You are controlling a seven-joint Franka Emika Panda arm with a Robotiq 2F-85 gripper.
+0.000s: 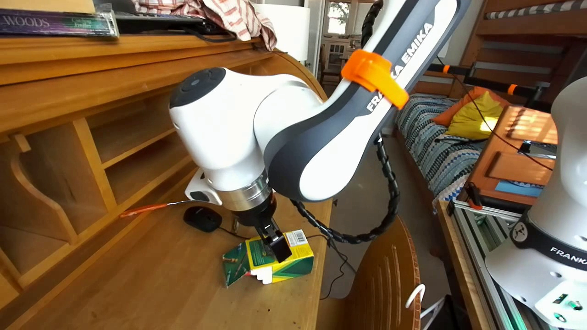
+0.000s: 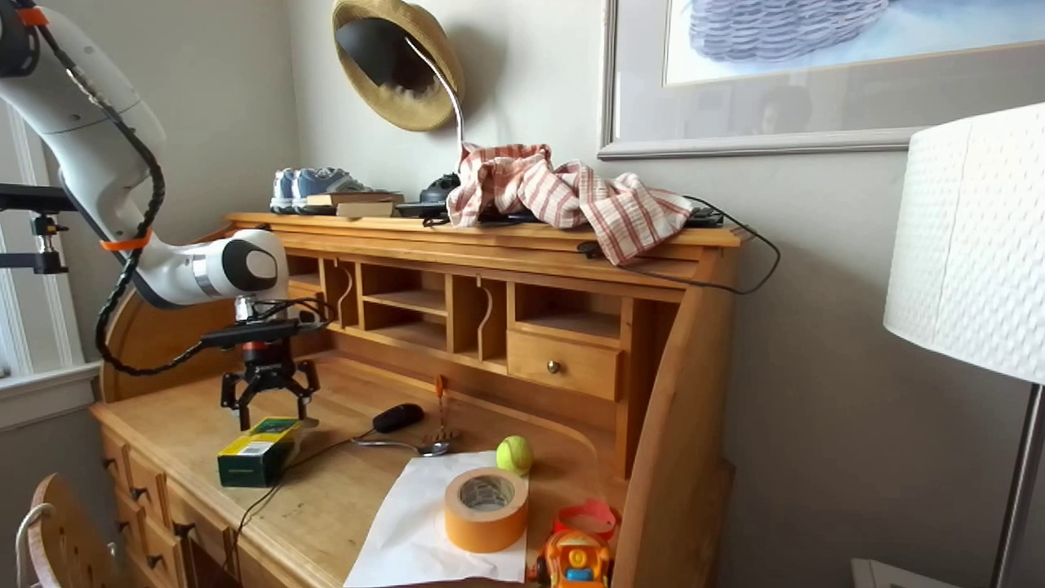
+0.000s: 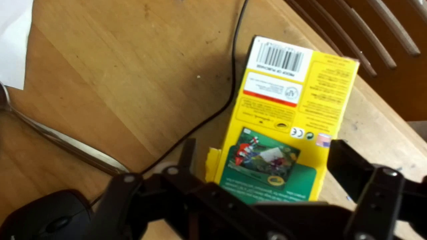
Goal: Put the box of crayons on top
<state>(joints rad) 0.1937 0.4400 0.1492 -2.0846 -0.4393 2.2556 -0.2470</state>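
Note:
The box of crayons is green and yellow and lies on the desk near its front edge. Its end flap is open and white contents show there. It also shows in an exterior view and fills the middle of the wrist view. My gripper is open, pointing down over the flap end of the box. In the wrist view the gripper has one finger on either side of the box, seemingly not pressing on it. The desk's top shelf is above the cubbyholes.
A black mouse with its cable lies beside the box. A spoon, a tennis ball, a tape roll and paper lie farther along. Books and a cloth occupy the top. A chair stands in front.

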